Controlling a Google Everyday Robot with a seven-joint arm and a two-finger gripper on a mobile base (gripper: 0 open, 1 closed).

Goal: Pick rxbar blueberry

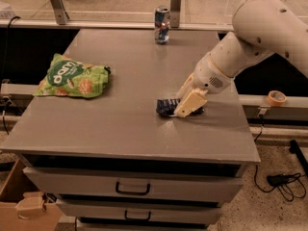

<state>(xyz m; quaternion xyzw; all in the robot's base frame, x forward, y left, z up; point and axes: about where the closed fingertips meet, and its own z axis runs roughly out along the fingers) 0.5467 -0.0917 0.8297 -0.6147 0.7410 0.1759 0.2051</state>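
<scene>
Three things lie on the grey cabinet top (120, 129): a green chip bag (72, 77) at the left (white lettering, unreadable to me), a blue-red can (162, 24) at the far edge, and the dark blue bar (165, 106) right of centre, its print illegible and its long axis running left-right. My gripper (185, 110) sits around its middle; I cannot tell its grip. Bare top separates the bar from the front edge, and the right edge is near.

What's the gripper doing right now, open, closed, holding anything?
Gripper: low over the table, around the middle of the rxbar blueberry; whether it is open, closed or holding cannot be told.
</scene>
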